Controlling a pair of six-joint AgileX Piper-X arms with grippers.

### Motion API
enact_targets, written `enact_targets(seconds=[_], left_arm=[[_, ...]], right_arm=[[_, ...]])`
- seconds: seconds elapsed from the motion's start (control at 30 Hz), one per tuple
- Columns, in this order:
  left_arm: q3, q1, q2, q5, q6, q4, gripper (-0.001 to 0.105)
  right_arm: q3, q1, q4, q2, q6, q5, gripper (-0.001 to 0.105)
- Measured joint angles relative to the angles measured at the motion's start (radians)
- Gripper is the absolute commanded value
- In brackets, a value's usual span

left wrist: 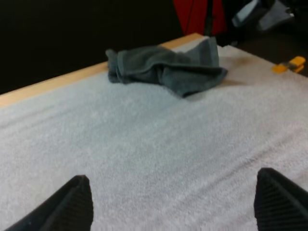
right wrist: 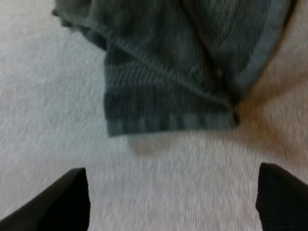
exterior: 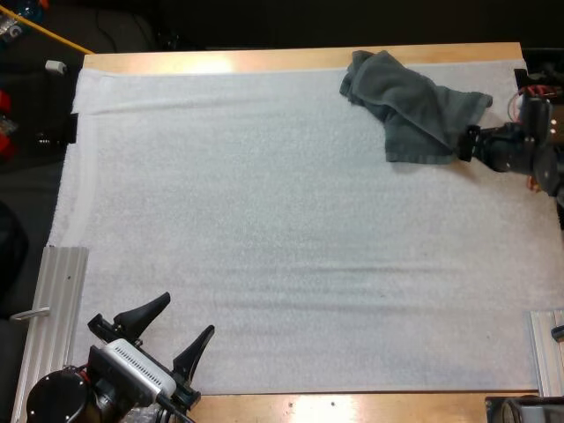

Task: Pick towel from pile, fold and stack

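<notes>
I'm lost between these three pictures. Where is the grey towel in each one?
High view: the towel lies crumpled at the mat's far right, beside the right gripper.
Left wrist view: the towel lies far across the mat, by the table and its wooden edge.
Right wrist view: the towel lies close ahead of that open gripper, hem nearest.
Shared landmark: the white mat under it.
</notes>
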Motion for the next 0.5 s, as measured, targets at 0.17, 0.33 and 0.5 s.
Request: enact_targets(seconds=[0.17,0.33,0.5], left_arm=[[0.000,0.000,0.000,0.000,0.000,0.002,0.067],[0.000,0.000,0.000,0.000,0.000,0.002,0.067],[0.002,0.000,0.000,0.000,0.000,0.002,0.067]], right_arm=[[-0.055,0.000,-0.026,0.126,0.005,0.005,0.070],[-0.111,0.000,-0.053,0.239,0.005,0.036,0.070],[-0.159,0.000,-0.069,0.336,0.029,0.043,0.070]])
